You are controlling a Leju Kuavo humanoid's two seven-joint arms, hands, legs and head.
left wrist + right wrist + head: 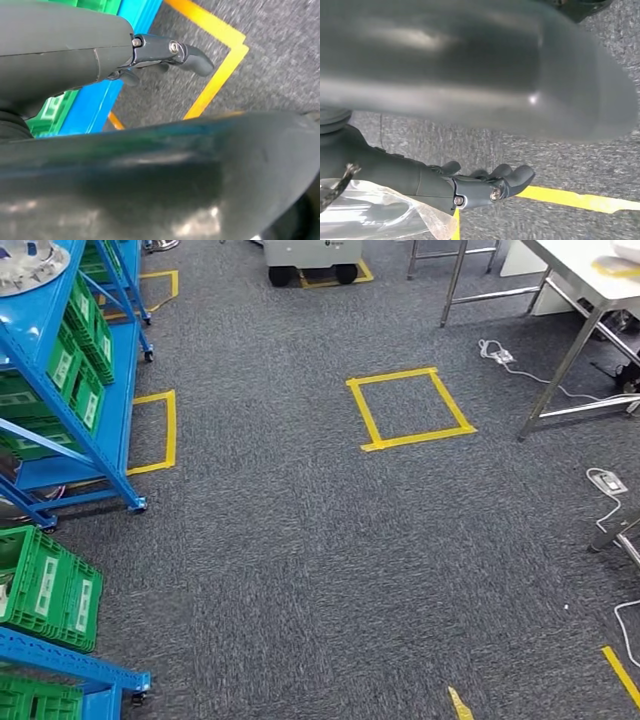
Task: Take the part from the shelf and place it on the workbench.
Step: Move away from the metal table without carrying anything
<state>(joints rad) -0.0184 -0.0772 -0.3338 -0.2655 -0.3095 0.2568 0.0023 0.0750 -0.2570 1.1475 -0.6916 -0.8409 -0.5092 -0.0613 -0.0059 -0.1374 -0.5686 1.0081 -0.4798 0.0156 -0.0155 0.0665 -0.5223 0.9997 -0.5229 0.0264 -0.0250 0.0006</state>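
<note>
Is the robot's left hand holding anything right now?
No. The left hand hangs over the carpet with fingers loosely extended and nothing between them.

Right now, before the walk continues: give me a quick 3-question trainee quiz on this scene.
1. True or false: the green crates sit in the blue shelf.
2. The yellow tape square lies on: A) the carpet, B) a table top, C) a crate lid.
3. Fill in: the left robot hand holds ____.

Key: 1 true; 2 A; 3 nothing.
</note>
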